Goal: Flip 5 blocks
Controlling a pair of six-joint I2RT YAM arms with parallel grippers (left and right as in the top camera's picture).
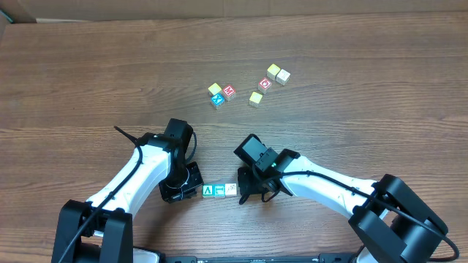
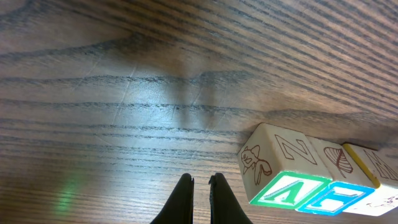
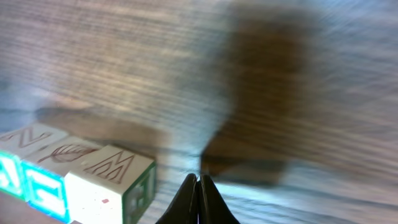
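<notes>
**Three blocks [image 1: 219, 191] sitting in a row**

The touching row is running left to right on the bench [image 1: 88, 80], letters facing up. The left fingers [image 2: 186, 198] and right fingers [image 3: 193, 199] are flanking its ends, each pair pressed together and empty. More blocks [image 1: 255, 98] are lying scattered farther back.

Three blocks in a row [image 1: 219, 191] near the table's [image 1: 88, 66] front edge, the left tool [image 1: 194, 188] just beside the green-lettered end, the right tool [image 1: 243, 193] just beside the cream end. Farther back, a cluster of three [image 1: 229, 91] and a looser group of four [image 1: 265, 83] lie well apart from both.
</notes>
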